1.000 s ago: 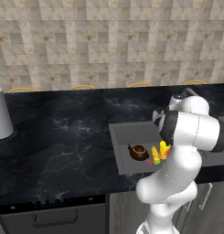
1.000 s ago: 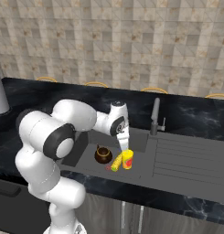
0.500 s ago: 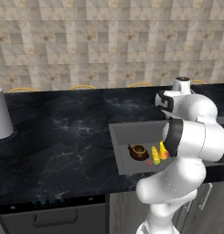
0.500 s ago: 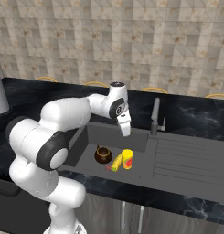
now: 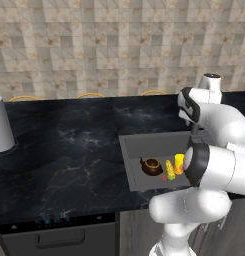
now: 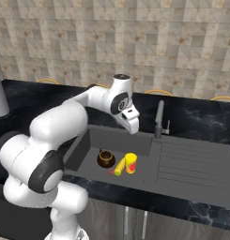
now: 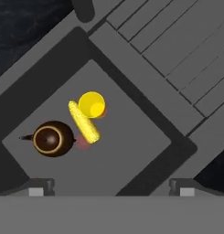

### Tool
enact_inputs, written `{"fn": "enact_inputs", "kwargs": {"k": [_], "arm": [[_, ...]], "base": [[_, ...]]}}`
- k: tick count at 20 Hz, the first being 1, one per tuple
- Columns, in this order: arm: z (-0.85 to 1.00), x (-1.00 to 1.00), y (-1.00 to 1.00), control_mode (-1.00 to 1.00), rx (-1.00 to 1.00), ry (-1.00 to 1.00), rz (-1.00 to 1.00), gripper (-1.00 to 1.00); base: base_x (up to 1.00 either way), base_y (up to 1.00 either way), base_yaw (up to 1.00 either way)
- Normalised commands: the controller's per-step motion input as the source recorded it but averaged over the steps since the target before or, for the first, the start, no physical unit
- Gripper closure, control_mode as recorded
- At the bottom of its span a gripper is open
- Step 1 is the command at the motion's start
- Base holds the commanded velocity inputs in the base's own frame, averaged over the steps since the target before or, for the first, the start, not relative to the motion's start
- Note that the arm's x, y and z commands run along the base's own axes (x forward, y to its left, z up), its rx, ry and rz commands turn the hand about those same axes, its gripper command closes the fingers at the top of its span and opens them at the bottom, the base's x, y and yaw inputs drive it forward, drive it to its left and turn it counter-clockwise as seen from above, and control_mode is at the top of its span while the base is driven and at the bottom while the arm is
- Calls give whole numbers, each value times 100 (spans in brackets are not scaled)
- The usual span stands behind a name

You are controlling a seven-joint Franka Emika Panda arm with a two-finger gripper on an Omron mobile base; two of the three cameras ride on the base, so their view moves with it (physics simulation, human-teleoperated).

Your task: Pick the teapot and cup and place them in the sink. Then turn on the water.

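Now the teapot and the yellow cup both stand on the floor of the sink, with a knobbly yellow corn cob lying between them against the cup. The end effector hangs above the basin, left of the dark tap, holding nothing; its finger tips sit wide apart.

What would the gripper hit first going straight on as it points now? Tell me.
Likely the bare floor of the sink, just beside the corn cob and the cup. The gripper looks straight down into the basin; depth is unclear.
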Motion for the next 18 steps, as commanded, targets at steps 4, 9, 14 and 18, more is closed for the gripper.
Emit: {"fn": "enact_inputs", "kwargs": {"k": [4,9,14,18], "arm": [[2,-53,0,-100,0,-3,38,-100],[0,-38,0,-100,0,-9,40,-100],[6,-29,-5,-100,0,-37,36,-100],[0,-22,-11,-100,0,-60,35,-100]], "base": [[0,0,0],[0,0,0],[0,0,0],[0,0,0]]}}
